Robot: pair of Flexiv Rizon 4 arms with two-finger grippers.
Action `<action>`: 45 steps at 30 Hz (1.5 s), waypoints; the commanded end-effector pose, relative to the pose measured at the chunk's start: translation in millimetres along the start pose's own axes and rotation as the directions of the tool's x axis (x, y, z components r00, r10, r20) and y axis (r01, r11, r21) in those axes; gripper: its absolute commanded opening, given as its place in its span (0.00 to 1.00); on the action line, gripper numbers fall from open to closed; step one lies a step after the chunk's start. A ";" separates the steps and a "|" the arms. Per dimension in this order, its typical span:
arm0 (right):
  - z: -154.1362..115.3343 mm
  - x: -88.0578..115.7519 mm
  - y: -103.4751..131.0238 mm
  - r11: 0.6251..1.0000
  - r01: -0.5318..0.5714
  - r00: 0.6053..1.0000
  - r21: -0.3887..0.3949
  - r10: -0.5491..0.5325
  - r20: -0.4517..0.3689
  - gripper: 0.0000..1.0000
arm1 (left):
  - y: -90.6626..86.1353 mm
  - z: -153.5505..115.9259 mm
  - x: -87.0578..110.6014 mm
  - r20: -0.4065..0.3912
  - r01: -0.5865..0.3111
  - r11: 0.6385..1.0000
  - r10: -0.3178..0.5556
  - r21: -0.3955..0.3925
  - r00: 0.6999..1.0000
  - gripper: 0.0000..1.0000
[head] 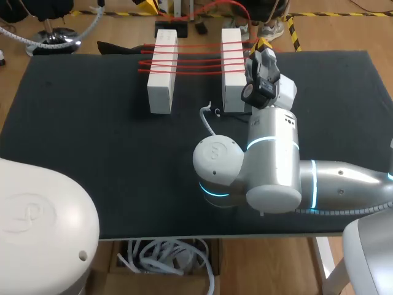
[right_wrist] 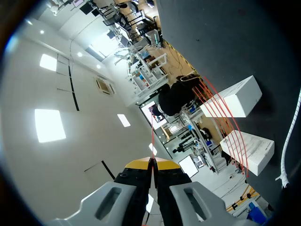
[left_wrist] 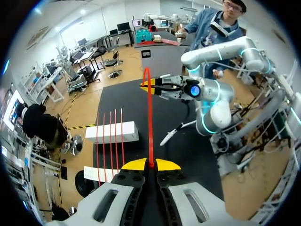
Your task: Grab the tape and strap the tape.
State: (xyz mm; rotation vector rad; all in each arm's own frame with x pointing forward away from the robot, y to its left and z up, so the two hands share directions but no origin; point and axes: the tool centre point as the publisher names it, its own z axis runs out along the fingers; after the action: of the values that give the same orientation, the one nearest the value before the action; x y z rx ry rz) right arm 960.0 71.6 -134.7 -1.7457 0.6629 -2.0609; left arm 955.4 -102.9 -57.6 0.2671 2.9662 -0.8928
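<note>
A thin red tape runs in a curve from the left gripper to the right gripper, each with its jaws clamped on the tape. Two white rectangular blocks stand on the far side of the black table.

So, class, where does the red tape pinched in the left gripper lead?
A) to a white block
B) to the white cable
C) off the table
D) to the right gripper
D: the red tape runs from the left gripper in a curve to the right gripper, which also pinches it.
</note>
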 end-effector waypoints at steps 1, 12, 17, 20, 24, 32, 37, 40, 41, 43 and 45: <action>0.3 2.4 -0.4 1.000 0.002 1.000 -0.002 -0.002 0.005 0.00 | -2.6 -0.8 3.6 -0.004 -0.015 1.000 0.015 0.002 1.000 0.00; 0.3 2.4 -0.4 1.000 0.002 1.000 -0.002 -0.002 0.005 0.00 | -4.3 -0.8 5.0 -0.037 -0.026 1.000 0.026 0.000 0.999 0.00; 0.3 2.4 -0.4 1.000 0.002 1.000 -0.002 -0.002 0.005 0.00 | -4.3 -0.8 5.0 -0.037 -0.026 1.000 0.026 0.000 0.999 0.00; 0.3 2.4 -0.4 1.000 0.002 1.000 -0.002 -0.002 0.005 0.00 | -4.3 -0.8 5.0 -0.037 -0.026 1.000 0.026 0.000 0.999 0.00; 0.3 2.4 -0.4 1.000 0.002 1.000 -0.002 -0.002 0.005 0.00 | -4.3 -0.8 5.0 -0.037 -0.026 1.000 0.026 0.000 0.999 0.00; -0.6 30.1 3.9 0.959 0.280 0.960 0.039 -0.278 -0.046 0.00 | -4.3 -0.8 5.0 -0.037 -0.026 1.000 0.026 0.000 0.999 0.00; -8.2 55.4 -0.8 0.659 0.740 0.671 0.133 -0.713 -0.204 0.00 | -4.3 -0.8 5.0 -0.037 -0.026 1.000 0.026 0.000 0.999 0.00; -8.1 65.4 -6.7 0.554 0.821 0.570 0.140 -0.777 -0.268 0.00 | -4.3 -0.8 5.0 -0.037 -0.026 1.000 0.026 0.000 0.999 0.00; -8.1 65.4 -6.7 0.554 0.821 0.570 0.140 -0.777 -0.268 0.00 | -4.3 -0.8 5.0 -0.037 -0.026 1.000 0.026 0.000 0.999 0.00; -8.1 65.4 -6.7 0.554 0.821 0.570 0.140 -0.777 -0.268 0.00 | -4.3 -0.8 5.0 -0.037 -0.026 1.000 0.026 0.000 0.999 0.00; -8.1 65.4 -6.7 0.554 0.821 0.570 0.140 -0.777 -0.268 0.00 | -4.3 -0.8 5.0 -0.037 -0.026 1.000 0.026 0.000 0.999 0.00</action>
State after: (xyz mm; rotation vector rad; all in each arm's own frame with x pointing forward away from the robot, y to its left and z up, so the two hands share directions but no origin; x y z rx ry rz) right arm 940.5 52.8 -85.5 -1.9089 0.0735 -2.5342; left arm 949.8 -105.3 -55.5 0.3253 2.9864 -0.8977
